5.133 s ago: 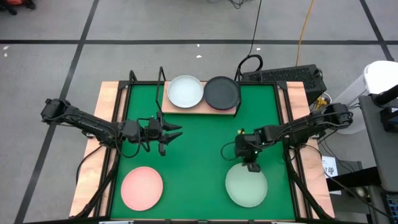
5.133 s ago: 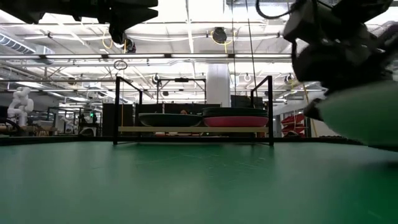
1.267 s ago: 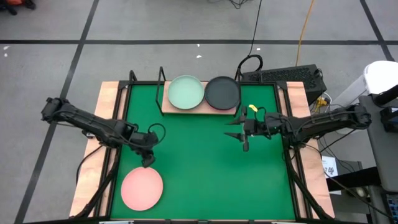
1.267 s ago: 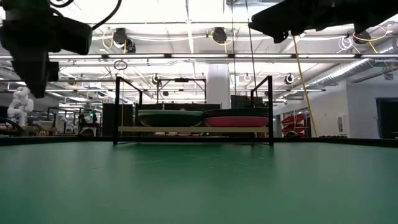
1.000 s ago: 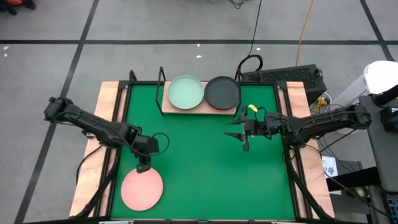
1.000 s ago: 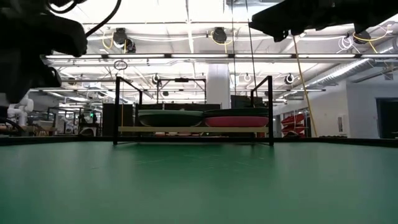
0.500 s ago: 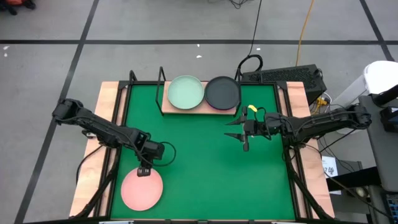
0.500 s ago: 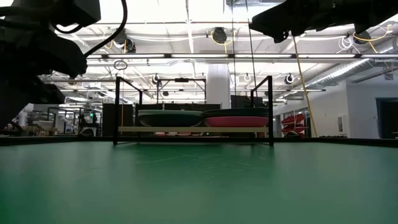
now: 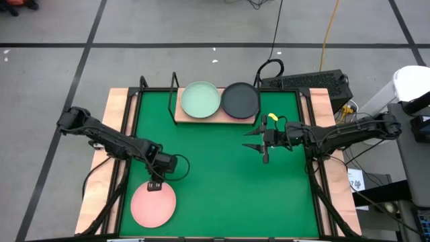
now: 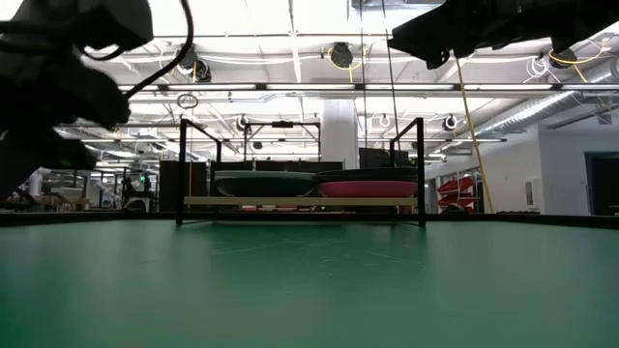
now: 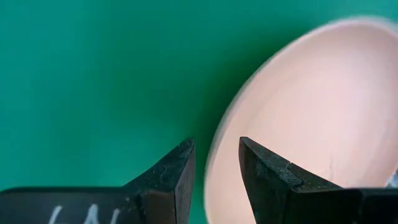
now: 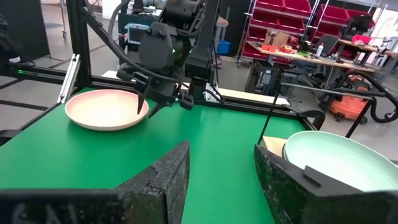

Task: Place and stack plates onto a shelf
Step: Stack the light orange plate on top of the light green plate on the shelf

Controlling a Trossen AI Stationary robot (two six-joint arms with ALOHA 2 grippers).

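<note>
near the mat's front left corner, the left gripper (image 9: pixel 154 186) hangs open over the far rim of the pale pink plate (image 9: pixel 152 205). right gripper (image 9: pixel 254 147), open, waits mid-right. mint plate (image 9: pixel 200 99) and black plate (image 9: pixel 240 99) sit on the shelf (image 9: pixel 180 118).

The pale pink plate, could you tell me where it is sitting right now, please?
In the high view the pale pink plate lies on the green mat near its front left corner, with the left gripper at its far rim.

pink plate (image 9: pixel 152 205): flat, near-left mat corner | mint plate (image 9: pixel 201 99) and black plate (image 9: pixel 240 99): side by side on shelf (image 9: pixel 180 116)
</note>
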